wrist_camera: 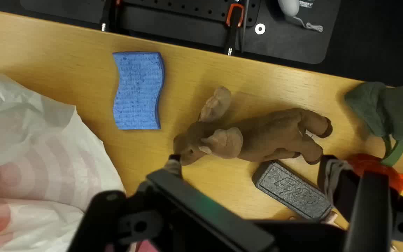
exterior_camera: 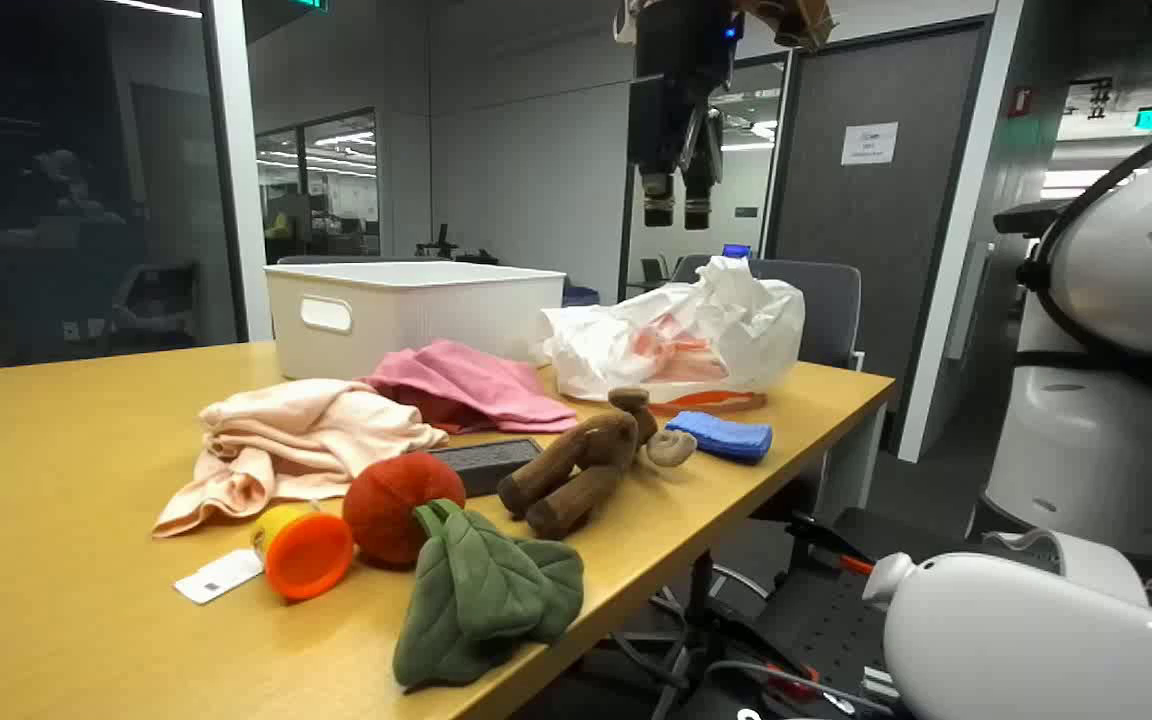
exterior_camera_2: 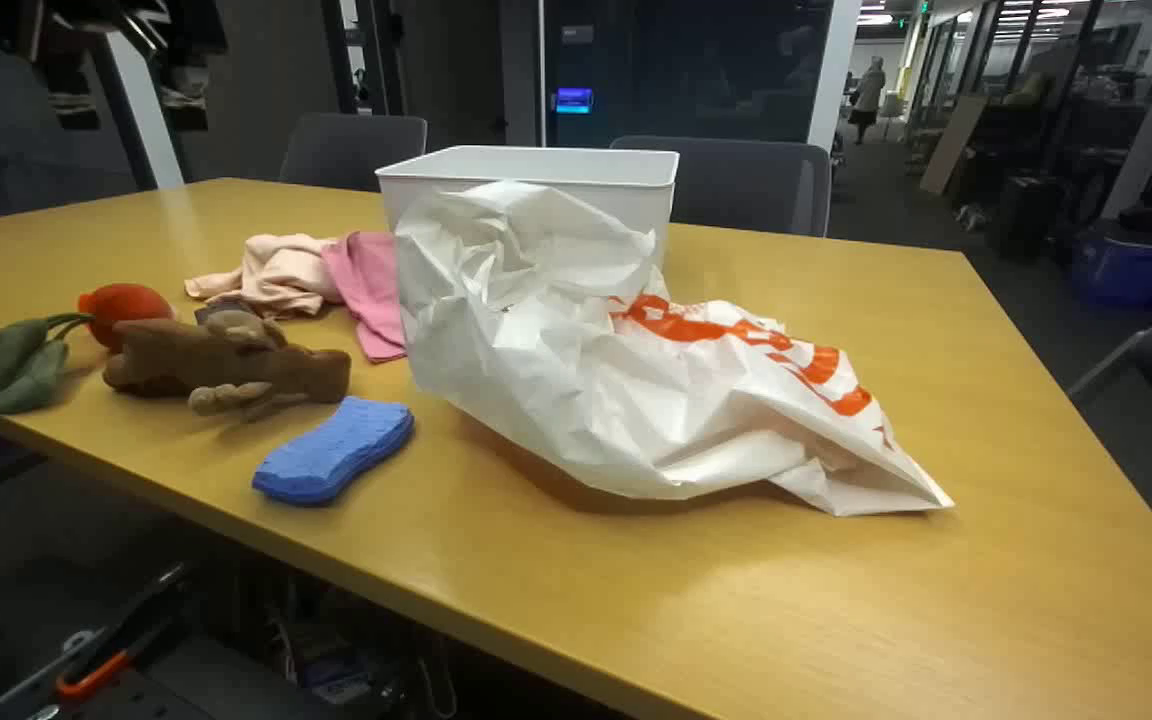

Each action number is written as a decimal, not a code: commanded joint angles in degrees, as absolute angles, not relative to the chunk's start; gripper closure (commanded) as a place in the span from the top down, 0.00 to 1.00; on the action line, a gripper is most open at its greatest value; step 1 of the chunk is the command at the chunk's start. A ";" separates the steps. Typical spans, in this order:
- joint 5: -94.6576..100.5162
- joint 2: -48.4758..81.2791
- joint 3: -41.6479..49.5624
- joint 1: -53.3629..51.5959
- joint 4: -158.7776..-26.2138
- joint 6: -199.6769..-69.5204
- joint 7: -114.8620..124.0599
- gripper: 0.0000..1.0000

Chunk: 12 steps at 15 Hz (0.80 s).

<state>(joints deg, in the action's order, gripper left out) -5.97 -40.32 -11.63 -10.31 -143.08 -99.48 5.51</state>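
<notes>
Gripper (wrist_camera: 251, 169) hangs with spread jaws above a toy moose (wrist_camera: 271, 134)

It holds nothing and touches nothing, well above the table (exterior_camera: 66, 640) carrying the things below. The box (exterior_camera: 456, 325) stands upright, its stiff walls probably enough to keep its shape. Beside it the bag (exterior_camera_2: 636, 390) slumps in creases, likely because its film is too thin to stand. The peach cloth (exterior_camera: 306, 430) and pink cloth (exterior_camera: 476, 390) lie side by side in loose heaps, limp enough to settle any way. The moose lies stretched out near the table's robot-side edge; its soft legs would hardly prop it up. Past its feet, the leaves (exterior_camera: 496, 590) sprawl at the same edge, their stems leading to the red ball (exterior_camera: 391, 512), which may anchor them. Near its head, the sponge (wrist_camera: 138, 91) lies on its broad face, a pose that should keep it steady. The eraser (wrist_camera: 294, 190) rests flat just beside the hind legs. An orange piece (exterior_camera: 308, 555) lies near the red ball; whether they touch, I cannot tell. Smallest, a white tag (exterior_camera: 219, 577) lies flat beside it.
</notes>
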 commanded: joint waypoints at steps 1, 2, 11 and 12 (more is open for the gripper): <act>-5.92 -40.32 -11.58 -10.38 -142.72 -99.37 5.55 1.00; -5.92 -40.36 -11.59 -10.38 -142.52 -99.37 5.55 1.00; -7.87 -34.80 -12.60 -12.74 -144.01 -115.57 2.88 1.00; -7.43 -33.11 -12.94 -13.14 -144.11 -119.15 2.36 1.00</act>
<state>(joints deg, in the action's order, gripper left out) -6.76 -37.85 -12.11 -11.96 -144.56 -110.54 4.19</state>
